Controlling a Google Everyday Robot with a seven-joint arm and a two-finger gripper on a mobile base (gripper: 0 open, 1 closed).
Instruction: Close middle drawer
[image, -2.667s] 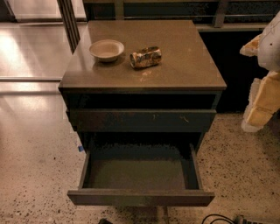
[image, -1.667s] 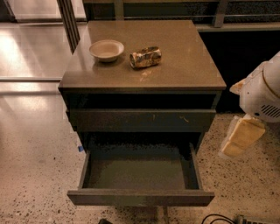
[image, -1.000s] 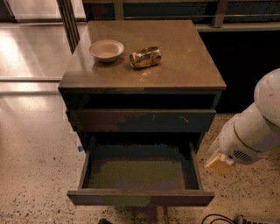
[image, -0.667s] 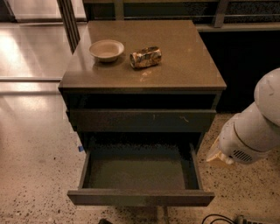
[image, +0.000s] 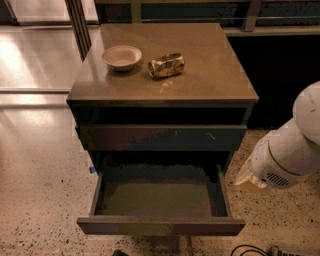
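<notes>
Landmark: cabinet (image: 210, 80)
- left of it: speckled floor (image: 40, 175), glossy and pale further back; small blue scrap (image: 92, 170) at the cabinet's left edge, low down
- on top, left: bowl (image: 121, 56), upright
- just right of the bowl, apart from it: crushed can (image: 166, 65) on its side
- under the top: upper drawer (image: 150, 137), pale scratches on its front, sticking out slightly
- below that: middle drawer (image: 160, 226) pulled well out of the cabinet front, olive floor exposed
- right of the cabinet: white arm (image: 287, 152), vent slots on its round housing
- gripper (image: 246, 179) is the tan tip at the arm's lower left, level with the open drawer, just off its right side, not touching; spread or pressed together: cannot tell
- floor off the cabinet's front right corner: dark cable (image: 250, 248)
</notes>
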